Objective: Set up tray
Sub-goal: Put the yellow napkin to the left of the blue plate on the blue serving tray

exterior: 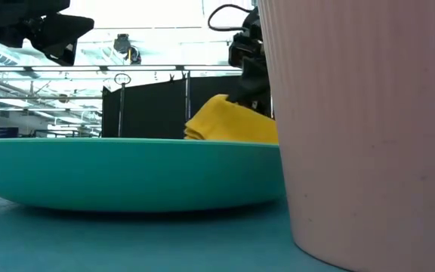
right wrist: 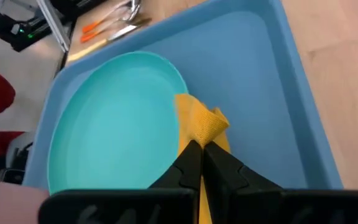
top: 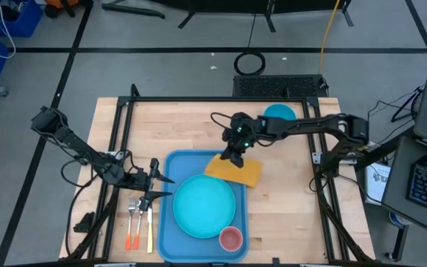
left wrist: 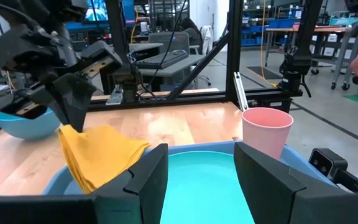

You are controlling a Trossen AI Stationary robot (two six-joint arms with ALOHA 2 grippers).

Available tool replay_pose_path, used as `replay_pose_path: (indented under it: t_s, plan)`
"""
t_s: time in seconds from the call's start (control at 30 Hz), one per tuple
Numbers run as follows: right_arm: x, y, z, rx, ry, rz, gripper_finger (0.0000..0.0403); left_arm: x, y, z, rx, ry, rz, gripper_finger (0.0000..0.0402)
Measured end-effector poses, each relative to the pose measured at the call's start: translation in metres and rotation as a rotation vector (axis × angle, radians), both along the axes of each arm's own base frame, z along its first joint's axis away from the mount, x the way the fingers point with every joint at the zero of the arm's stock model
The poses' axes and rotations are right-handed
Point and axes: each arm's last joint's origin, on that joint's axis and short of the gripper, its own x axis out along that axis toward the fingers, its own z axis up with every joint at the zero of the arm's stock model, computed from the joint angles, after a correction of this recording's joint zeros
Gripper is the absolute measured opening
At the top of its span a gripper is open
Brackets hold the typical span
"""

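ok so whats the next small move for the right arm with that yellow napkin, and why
Probably carry it a little further over the tray and lower it before letting go. The right pincer is shut on the yellow napkin, which hangs half over the tray's far rim and half over bare wood, beside the turquoise plate. The left pincer waits open by the cutlery.

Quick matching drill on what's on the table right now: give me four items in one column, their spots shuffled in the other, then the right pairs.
Items:
1. napkin
2. plate
3. cup
4. forks

Places:
A. near corner of the tray, right of the plate
B. on the wood, left of the tray
C. pinched in the right gripper, draped over the tray's far right rim
D. middle of the tray

Pairs: 1-C, 2-D, 3-A, 4-B
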Motion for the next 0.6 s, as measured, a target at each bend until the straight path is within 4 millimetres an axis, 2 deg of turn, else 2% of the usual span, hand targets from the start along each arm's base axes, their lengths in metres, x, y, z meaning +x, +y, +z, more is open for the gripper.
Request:
replay_pose_path:
  t_s: [0.4,0.6]
  plan:
    - [0.019,-0.016,-0.009,0.028,0.004,0.008,0.0,0.0,0.0,0.0,0.001,0.004,0.0,0.0189]
    - [0.032,-0.019,0.001,0.03,-0.048,0.01,0.0,0.0,0.0,-0.001,0.001,0.005,0.0,0.0189]
